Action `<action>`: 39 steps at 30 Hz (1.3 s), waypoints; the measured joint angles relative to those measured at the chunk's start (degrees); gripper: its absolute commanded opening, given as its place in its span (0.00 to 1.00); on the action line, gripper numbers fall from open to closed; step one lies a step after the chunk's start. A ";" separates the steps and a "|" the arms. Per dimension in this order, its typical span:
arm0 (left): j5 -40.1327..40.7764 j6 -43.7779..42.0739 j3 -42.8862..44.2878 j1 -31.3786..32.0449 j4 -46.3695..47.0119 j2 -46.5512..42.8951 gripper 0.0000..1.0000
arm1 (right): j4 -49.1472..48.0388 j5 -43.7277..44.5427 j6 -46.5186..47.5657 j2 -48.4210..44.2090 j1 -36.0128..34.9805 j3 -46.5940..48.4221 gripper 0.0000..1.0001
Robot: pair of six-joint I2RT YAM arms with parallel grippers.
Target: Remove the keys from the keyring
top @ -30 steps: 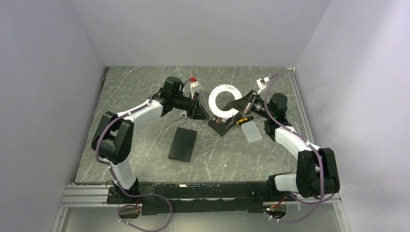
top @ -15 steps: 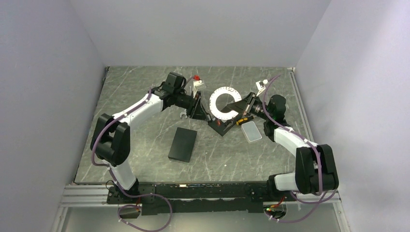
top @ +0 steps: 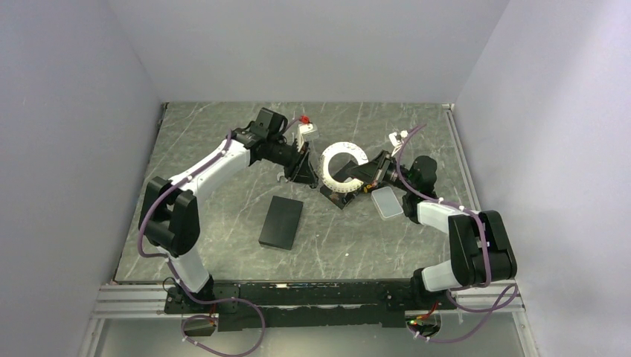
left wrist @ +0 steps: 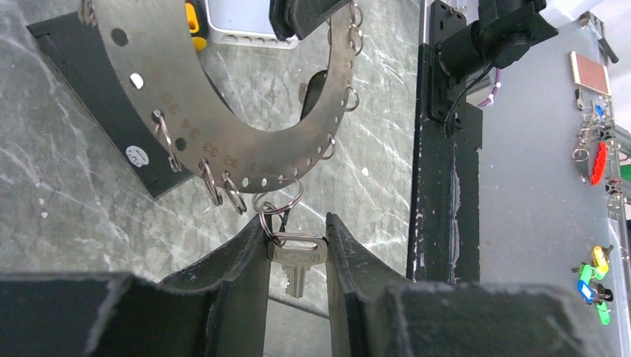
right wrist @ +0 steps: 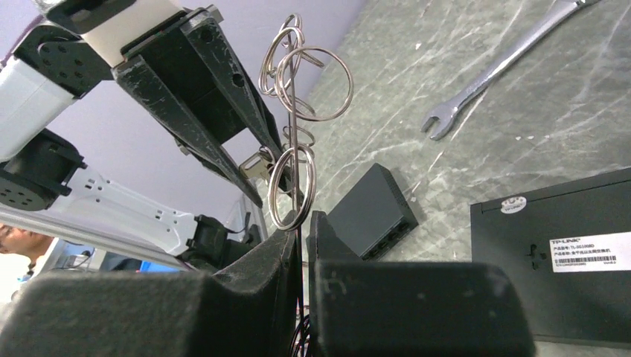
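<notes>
My left gripper (left wrist: 296, 220) is shut on the head of one small silver key (left wrist: 297, 258), blade pointing down. The key hangs by a small split keyring (left wrist: 278, 202) from a flat silver crescent plate (left wrist: 223, 111) with holes and several more split rings. My right gripper (right wrist: 303, 217) is shut on that plate, seen edge-on (right wrist: 295, 126) with its rings. From above, the plate shows as a white C (top: 341, 168) between the left gripper (top: 306, 171) and right gripper (top: 351, 173). No large wire ring with a red piece shows.
A silver wrench (right wrist: 506, 63) lies on the marble table behind the left gripper (top: 281, 177). A black box (top: 281, 222) lies nearer. A small black network switch (top: 338, 195), a yellow-handled tool (top: 370, 187) and a white-lidded case (top: 387, 202) lie under the grippers.
My right gripper has drawn the crescent plate nearer and a little to the left and lower. The left gripper has stayed close by it, its wrist swung slightly.
</notes>
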State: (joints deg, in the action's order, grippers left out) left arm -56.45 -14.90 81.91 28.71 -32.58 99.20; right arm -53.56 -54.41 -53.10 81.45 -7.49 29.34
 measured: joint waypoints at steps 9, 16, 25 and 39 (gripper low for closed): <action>4.17 3.34 -5.18 -0.92 7.58 -1.01 0.17 | 3.56 2.05 -1.84 -4.02 0.07 0.48 0.00; 8.02 10.14 -7.04 -1.31 17.62 -1.01 0.35 | 11.43 5.84 -3.10 -5.25 -0.13 5.49 0.00; 14.47 15.87 -7.67 -1.53 26.69 -0.98 0.67 | 25.31 13.75 -3.08 -5.25 -0.04 13.09 0.00; 21.03 21.77 -9.70 -0.74 39.78 0.35 0.58 | 41.20 24.17 -3.21 -4.50 -0.66 19.87 0.00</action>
State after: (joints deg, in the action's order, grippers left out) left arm -35.42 6.87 72.20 27.97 7.20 99.55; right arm -12.36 -30.24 -56.31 76.95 -8.14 49.21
